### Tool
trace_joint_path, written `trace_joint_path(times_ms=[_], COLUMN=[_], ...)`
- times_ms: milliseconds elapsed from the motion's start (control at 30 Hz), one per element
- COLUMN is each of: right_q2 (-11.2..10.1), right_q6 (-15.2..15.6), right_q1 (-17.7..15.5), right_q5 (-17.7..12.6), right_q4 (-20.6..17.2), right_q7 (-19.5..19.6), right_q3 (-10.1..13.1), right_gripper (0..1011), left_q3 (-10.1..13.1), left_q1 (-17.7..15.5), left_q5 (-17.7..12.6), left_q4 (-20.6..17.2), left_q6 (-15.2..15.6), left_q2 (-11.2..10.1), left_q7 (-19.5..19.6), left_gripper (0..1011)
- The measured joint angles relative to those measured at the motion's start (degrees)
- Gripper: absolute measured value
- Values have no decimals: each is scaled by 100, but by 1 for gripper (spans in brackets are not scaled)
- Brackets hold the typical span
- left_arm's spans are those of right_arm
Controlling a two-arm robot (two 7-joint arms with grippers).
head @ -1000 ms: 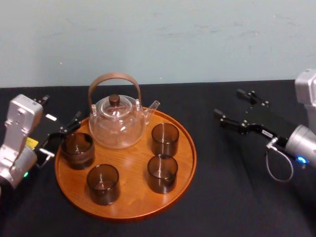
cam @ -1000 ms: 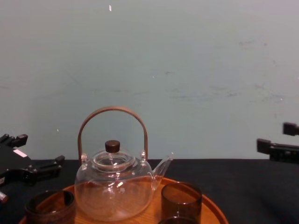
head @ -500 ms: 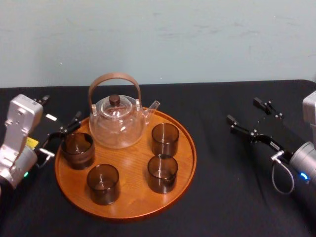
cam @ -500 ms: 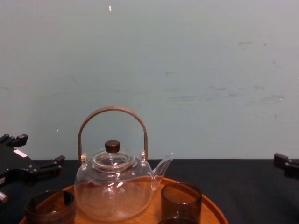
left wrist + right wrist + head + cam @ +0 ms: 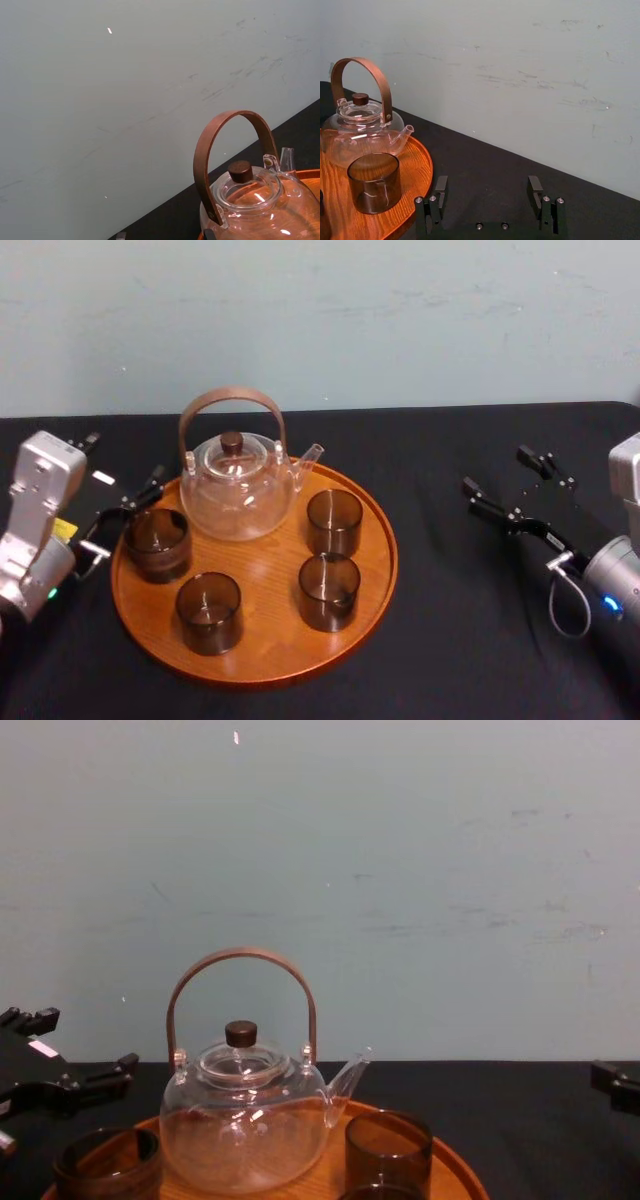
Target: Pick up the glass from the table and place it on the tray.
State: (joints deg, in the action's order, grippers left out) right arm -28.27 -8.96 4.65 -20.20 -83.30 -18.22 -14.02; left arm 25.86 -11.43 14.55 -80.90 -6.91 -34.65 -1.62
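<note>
Four brown-tinted glasses stand upright on the tray (image 5: pixel 262 625), with the teapot (image 5: pixel 238 490) at its rear. The left-rear glass (image 5: pixel 157 543) is at the tray's left edge, just beside the teapot. The left gripper (image 5: pixel 118 465) hovers at the tray's left rim above the black tabletop (image 5: pixel 450 640), fingers spread apart and holding nothing. The left-rear glass sits just on the robot's side of the inner finger (image 5: pixel 148 487), outside the gap, no contact visible. In the chest view this glass (image 5: pixel 105 1160) is lower than that finger. The right gripper (image 5: pixel 497 470) is over bare tabletop, well to the right of the tray, fingers released wide and empty. The right wrist view shows its fingers (image 5: pixel 441 186) with black cloth between them. The right-rear glass (image 5: pixel 374 182) is on the tray, well apart from them.
</note>
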Motion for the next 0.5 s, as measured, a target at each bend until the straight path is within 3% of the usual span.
trace_joint_path(times_ms=[500], right_q2=[-11], right_q6=[-1], right_q1=[-6], right_q5=[-11], right_q4=[-8], right_q7=[-6], right_q3=[-10], right_gripper=[1002], left_q3=[0], left_q1=[0], left_q5=[0], left_q4=[0], left_q6=[0], left_q2=[0], left_q7=[0], left_gripper=[1001])
